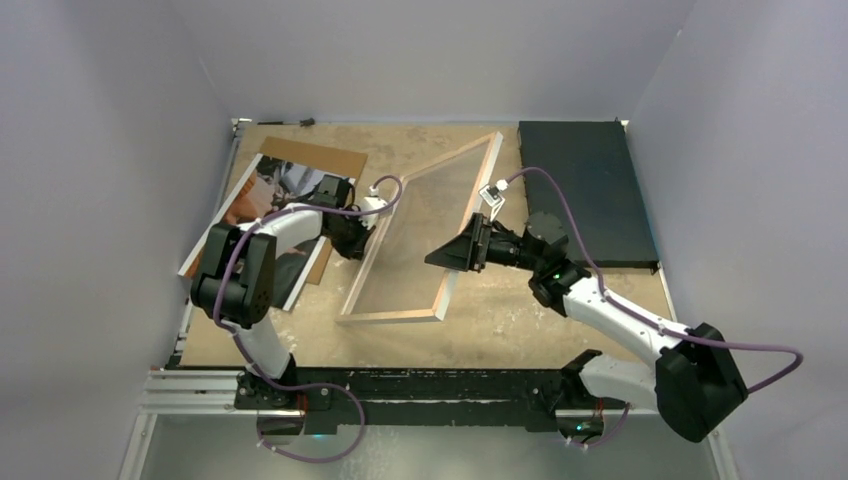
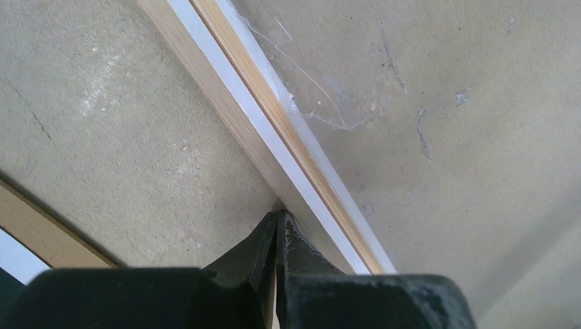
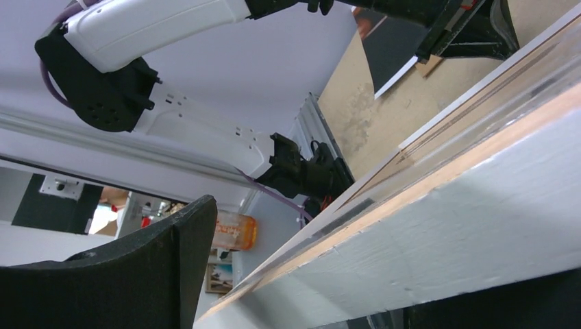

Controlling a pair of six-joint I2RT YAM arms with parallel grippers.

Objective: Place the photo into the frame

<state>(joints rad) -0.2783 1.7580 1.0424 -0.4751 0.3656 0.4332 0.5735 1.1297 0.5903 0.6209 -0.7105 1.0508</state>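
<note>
Inspection of both grippers, frame-loading task.

**Left gripper** (image 2: 277, 219): my jaws are pressed fully together and hold nothing. The joined tips touch the outer side of the left long rail of the large thin-edged rectangular picture frame (image 1: 390, 317), low against the speckled tan table (image 1: 500, 310). I judge this a bracing post, so that the frame cannot slide leftward when it is handled from the other side.

**Right gripper** (image 1: 440, 258): my jaws stand wide, set astride the opposite long rail. In the right wrist view one black finger (image 3: 171, 260) is clear of the rail, with daylight between them. The other finger is mostly hidden beneath the rail, and I cannot tell whether it touches. No grip is made.

**Frame:** it is tilted up at mid-table, its right long rail raised, light wood back uppermost, with its clear pane showing the table beneath.

**Photo:** the large glossy dark print (image 1: 285, 180) lies well left of the frame, resting on a plain brown backing board (image 1: 320, 158) and partly under my left arm. It is not in the frame.

**Other:** a black rectangular mat (image 1: 585, 190) lies at the far right, untouched.

**Assessment:** the work is at frame preparation, and the loading of the photo is not begun.
</note>
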